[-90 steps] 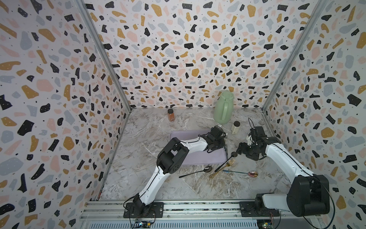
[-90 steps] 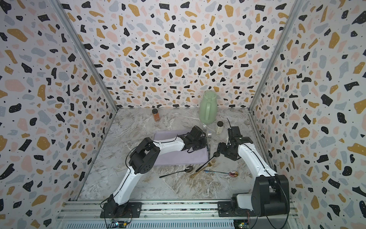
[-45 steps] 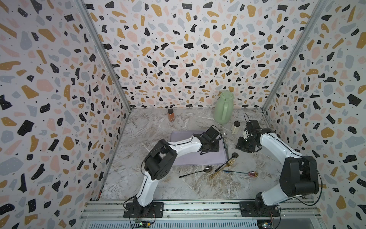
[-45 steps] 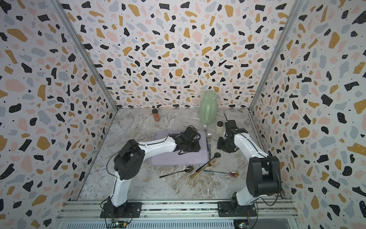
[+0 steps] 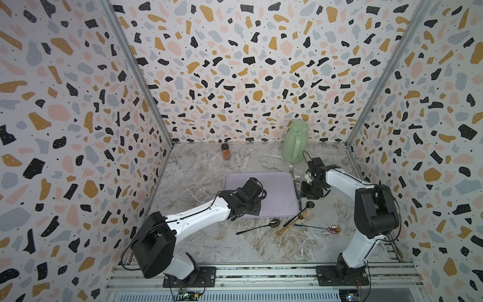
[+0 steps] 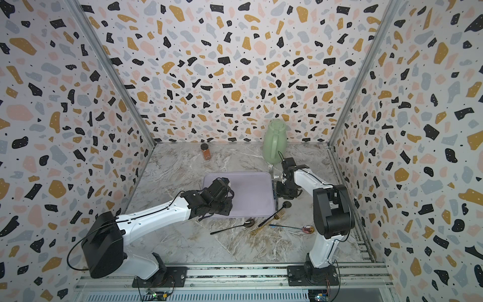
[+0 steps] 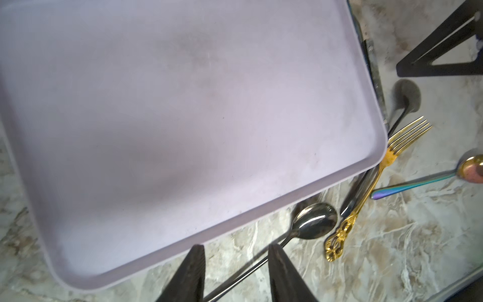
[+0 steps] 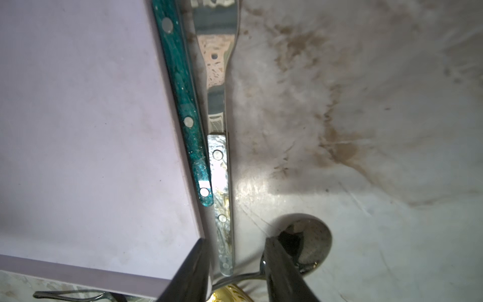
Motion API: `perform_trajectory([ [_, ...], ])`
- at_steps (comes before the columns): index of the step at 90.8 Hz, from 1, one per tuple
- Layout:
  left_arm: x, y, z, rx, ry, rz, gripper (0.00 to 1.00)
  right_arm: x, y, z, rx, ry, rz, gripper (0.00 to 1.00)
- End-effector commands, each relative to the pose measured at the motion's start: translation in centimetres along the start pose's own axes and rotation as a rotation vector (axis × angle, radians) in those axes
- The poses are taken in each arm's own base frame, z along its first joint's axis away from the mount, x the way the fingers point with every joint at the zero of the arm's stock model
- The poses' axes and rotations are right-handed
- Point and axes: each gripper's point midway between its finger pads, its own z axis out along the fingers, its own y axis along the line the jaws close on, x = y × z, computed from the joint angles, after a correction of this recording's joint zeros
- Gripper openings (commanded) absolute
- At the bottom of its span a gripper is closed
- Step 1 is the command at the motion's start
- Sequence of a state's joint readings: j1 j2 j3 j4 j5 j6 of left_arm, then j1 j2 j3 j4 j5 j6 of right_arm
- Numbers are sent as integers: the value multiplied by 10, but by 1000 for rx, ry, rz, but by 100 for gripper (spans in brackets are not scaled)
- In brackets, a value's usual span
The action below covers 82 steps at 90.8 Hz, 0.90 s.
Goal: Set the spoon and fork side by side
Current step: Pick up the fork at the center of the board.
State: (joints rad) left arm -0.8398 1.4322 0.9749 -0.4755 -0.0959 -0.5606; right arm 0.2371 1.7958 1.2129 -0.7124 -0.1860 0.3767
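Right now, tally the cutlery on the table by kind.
Spoons: 3 (nearer black spoon, farther black spoon, iridescent spoon)
Forks: 2 (gold fork, silver fork)
Teal-handled utensil, head unclear: 1
Total: 6

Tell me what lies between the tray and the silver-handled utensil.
A teal-handled utensil, lying along the tray's rim; the right wrist view shows it.
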Motion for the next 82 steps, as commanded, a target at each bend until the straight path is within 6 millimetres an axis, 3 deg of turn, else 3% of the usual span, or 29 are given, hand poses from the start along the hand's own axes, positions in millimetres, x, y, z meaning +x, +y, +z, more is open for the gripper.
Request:
perform_trajectory([
  [1,-5,5,-13,-3,-54,11,43,-1,1,3,23,-1,-49,41],
  [42,1,13,-20,-14,-70,14,43,18,-8,26,123,57,-111,41],
  [62,3,13,-18,-11,-69,11,43,23,-29,26,240,60,-103,32],
  [82,6,13,-16,-4,-62,3,43,26,-35,27,264,59,-88,29],
])
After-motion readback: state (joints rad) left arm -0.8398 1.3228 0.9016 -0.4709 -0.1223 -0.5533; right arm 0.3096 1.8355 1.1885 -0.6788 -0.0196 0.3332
